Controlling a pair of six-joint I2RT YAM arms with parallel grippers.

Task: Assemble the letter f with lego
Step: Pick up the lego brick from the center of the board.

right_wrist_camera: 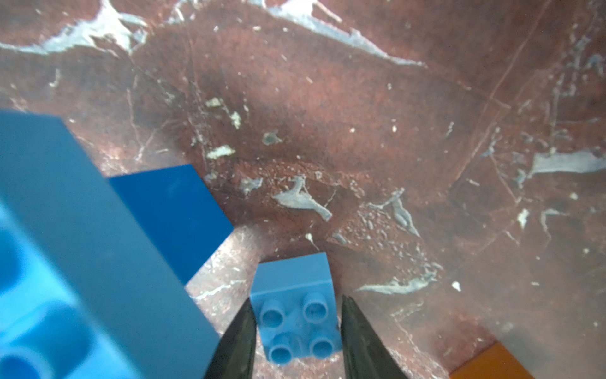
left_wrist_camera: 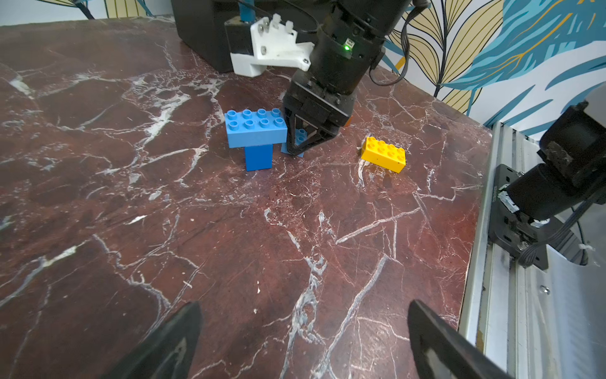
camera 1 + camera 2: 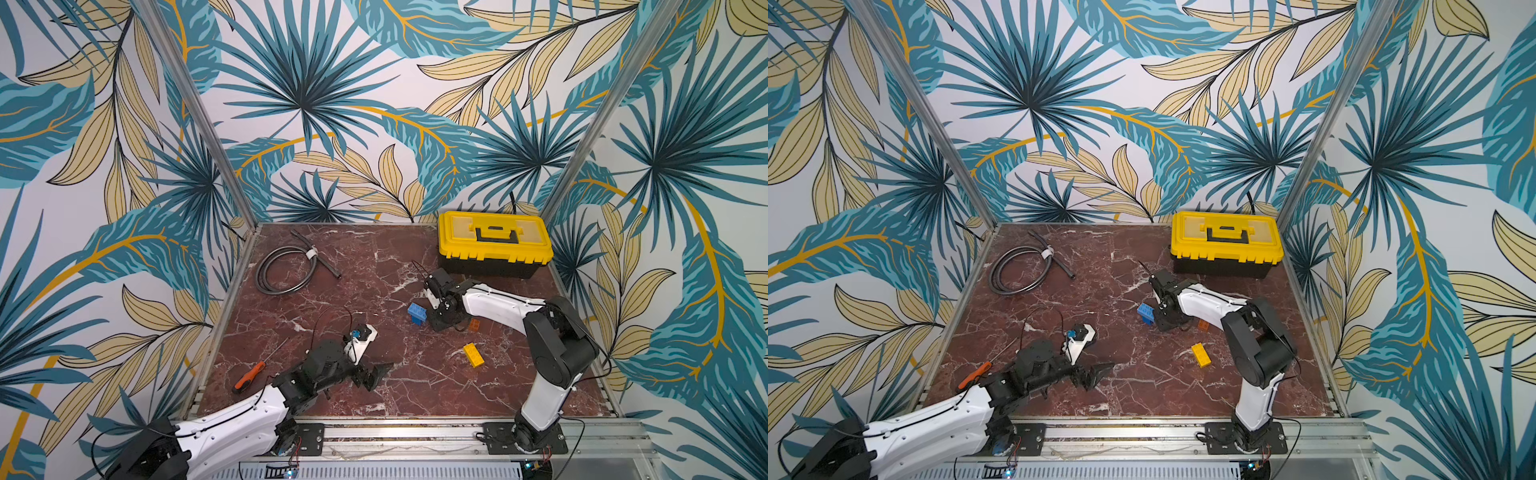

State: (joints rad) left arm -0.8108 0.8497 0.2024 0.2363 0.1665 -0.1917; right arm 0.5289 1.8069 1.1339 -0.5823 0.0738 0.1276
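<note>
A long light-blue lego brick (image 2: 255, 129) sits across a darker blue square brick (image 2: 259, 157), making a T that stands mid-table in both top views (image 3: 417, 312) (image 3: 1146, 312). Right beside it, a second small blue square brick (image 1: 295, 321) rests studs-up on the table. My right gripper (image 1: 296, 300) points down over it, fingers pressed against its two sides. The yellow brick (image 3: 474, 354) lies loose nearer the front. A translucent orange piece (image 3: 474, 324) lies just to the right of the right gripper. My left gripper (image 2: 303, 304) hovers open and empty near the front left.
A yellow toolbox (image 3: 494, 241) stands at the back right. A coiled black hose (image 3: 286, 266) lies at the back left, and an orange-handled screwdriver (image 3: 249, 374) near the left edge. A metal rail (image 3: 415, 432) runs along the table front.
</note>
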